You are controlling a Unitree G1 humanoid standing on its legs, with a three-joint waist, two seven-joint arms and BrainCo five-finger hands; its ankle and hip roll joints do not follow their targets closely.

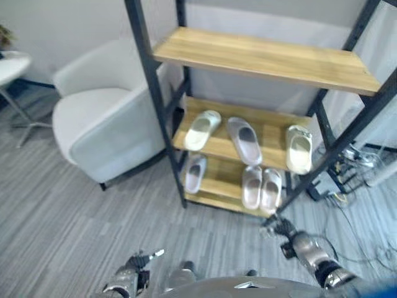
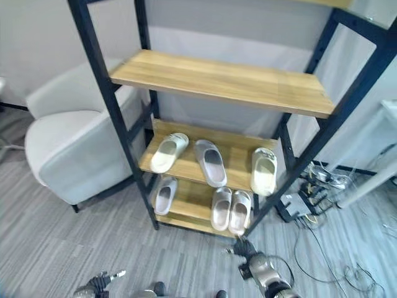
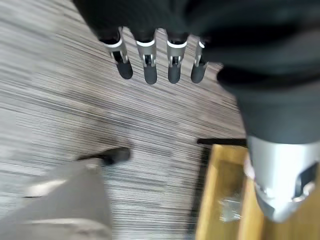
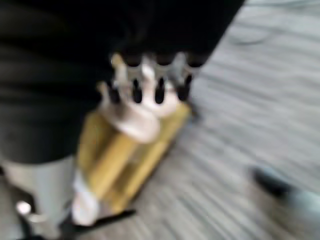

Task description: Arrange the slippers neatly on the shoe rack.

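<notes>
The shoe rack (image 1: pixel 267 60) has a black frame and wooden shelves. Its middle shelf carries a cream slipper (image 1: pixel 201 129) on the left, a grey slipper (image 1: pixel 245 140) turned at an angle in the middle, and another cream slipper (image 1: pixel 299 149) on the right. On the lowest shelf lie a single pale lilac slipper (image 1: pixel 195 174) and a pinkish pair (image 1: pixel 260 188) side by side. My right hand (image 1: pixel 278 227) hovers low over the floor just in front of the pinkish pair (image 4: pixel 137 120), fingers (image 4: pixel 159 87) straight and empty. My left hand (image 1: pixel 133 273) hangs open over the carpet, fingers (image 3: pixel 150 67) extended.
A white armchair (image 1: pixel 102 118) stands close to the rack's left post. A white round table (image 1: pixel 9 65) is at the far left. Cables and a power strip (image 1: pixel 353 162) lie on the floor to the rack's right. Grey striped carpet (image 1: pixel 74 223) runs in front.
</notes>
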